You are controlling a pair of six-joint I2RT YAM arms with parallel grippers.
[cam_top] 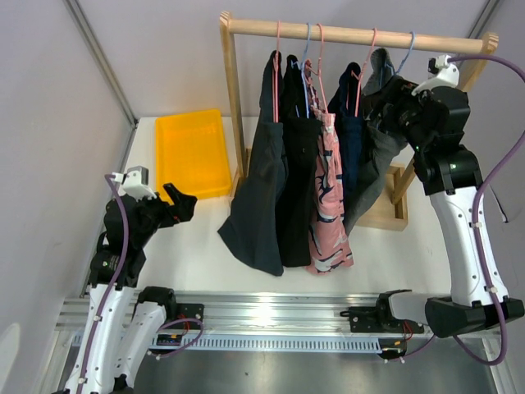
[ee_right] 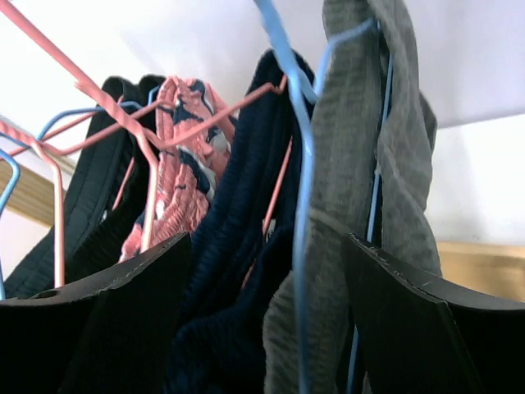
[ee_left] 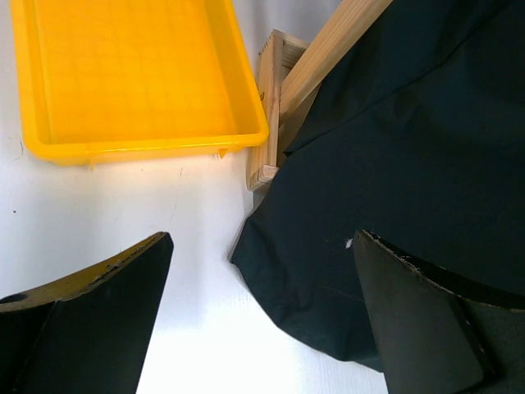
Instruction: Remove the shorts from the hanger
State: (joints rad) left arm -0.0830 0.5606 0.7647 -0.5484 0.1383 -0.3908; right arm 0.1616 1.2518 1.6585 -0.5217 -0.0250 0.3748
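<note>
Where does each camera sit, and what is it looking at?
Top external: above, behind, looking down at the rack; left arm and right arm show.
Left wrist: low over the table, facing the yellow tray and dark charcoal shorts; left tool shows.
Right wrist: raised at the hangers, facing grey shorts and navy shorts; right tool shows.
Top and right wrist share the pink shorts.

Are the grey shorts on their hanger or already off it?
On. The grey shorts drape over the blue hanger, which hooks on the wooden rail; the open right gripper flanks them.
</note>
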